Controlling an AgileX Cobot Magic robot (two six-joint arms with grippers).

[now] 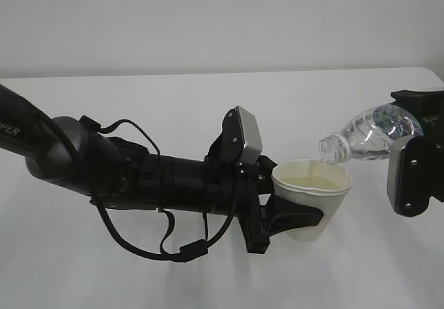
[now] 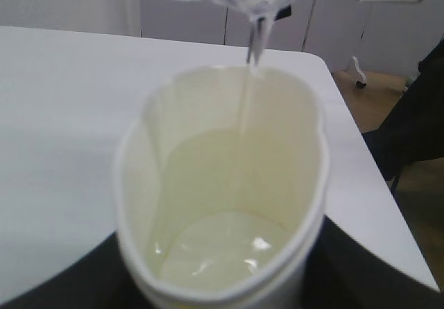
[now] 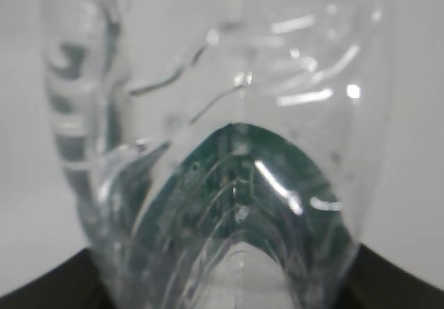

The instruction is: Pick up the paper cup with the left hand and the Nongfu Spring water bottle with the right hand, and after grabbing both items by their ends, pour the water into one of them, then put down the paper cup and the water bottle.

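Left end effector (image 1: 295, 219): black fingers pinch the paper cup (image 1: 313, 199) around its lower body, holding it clear above the white worktop (image 1: 173, 94). The cup sits directly ahead of this end effector, mouth up and leaning slightly; its rim is squeezed from round to oval, as the left wrist view confirms (image 2: 222, 184). Clear water stands well up in the cup, against the cream inner wall. Right end effector (image 1: 416, 156): it is clamped on the base end of the Nongfu Spring water bottle (image 1: 368, 135), with the fingers largely out of frame in the exterior view; the right wrist view is filled by the clear ribbed bottle wall and its dark green label (image 3: 243, 198), with black finger edges at the lower corners. The bottle extends from this end effector toward the cup, tilted with its capless neck lowest. The neck hangs just above the cup's far rim, not touching it. In the left wrist view a thin stream of water (image 2: 250, 87) falls from the bottle mouth into the cup. Both items are off the worktop.
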